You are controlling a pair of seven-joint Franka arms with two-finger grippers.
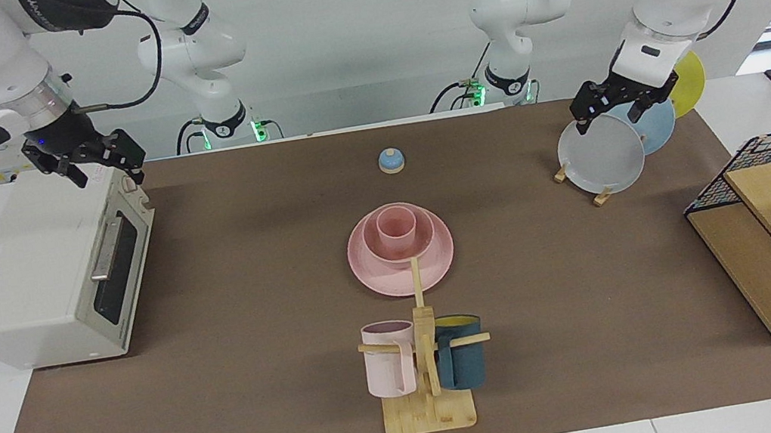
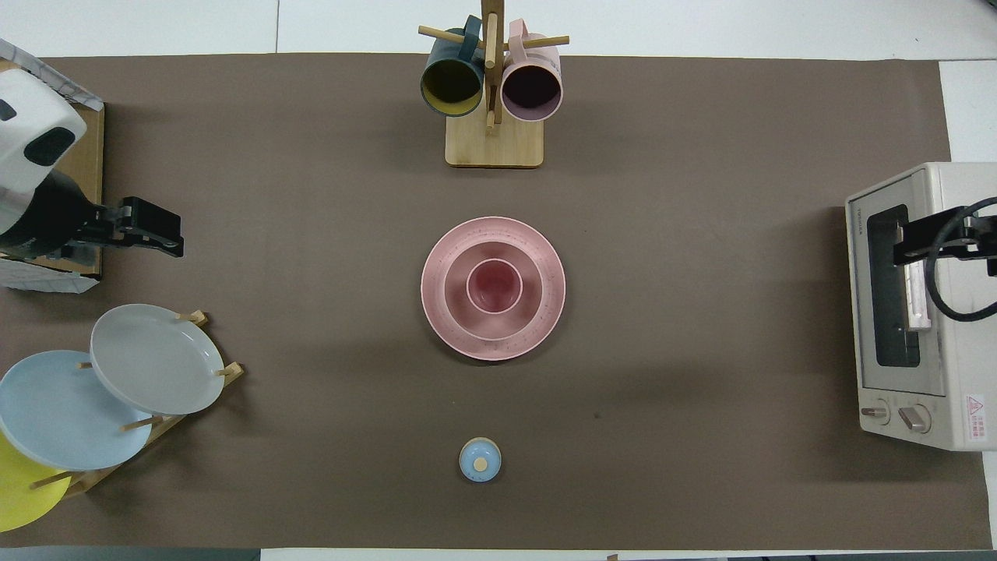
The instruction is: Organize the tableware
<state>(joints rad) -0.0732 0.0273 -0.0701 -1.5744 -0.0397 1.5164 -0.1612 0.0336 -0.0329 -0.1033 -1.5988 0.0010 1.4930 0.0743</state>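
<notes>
The left gripper (image 1: 618, 111) hangs in the air beside the rack of grey, blue and yellow plates (image 1: 602, 155) at the left arm's end of the desk (image 1: 250, 282), its fingers spread and holding nothing. The right gripper (image 1: 93, 162) hangs with open, empty fingers over the top front edge of the toaster oven (image 1: 50, 274) at the right arm's end of the desk. Neither touches any tableware. In the middle of the desk the pink set is nested: the wide plate (image 1: 404, 271) lies flat on the brown mat, the bowl (image 1: 374, 245) sits centred on it, and the small cup (image 1: 396, 228) stands upright inside the bowl. The overhead view shows the three rims as concentric rings, so the stack looks tidy and well centred. Beside the set, toward the desk's edge farthest from the robots, the mug tree (image 1: 423, 364) carries a pale pink mug and a dark teal one; toward the robots' edge sits a small blue bell (image 1: 391, 160). Judging from this arrangement, the organizing looks finished: all three pieces are stacked and both arms are clear of them, leaving nothing evident to do except perhaps returning the arms to rest.
</notes>
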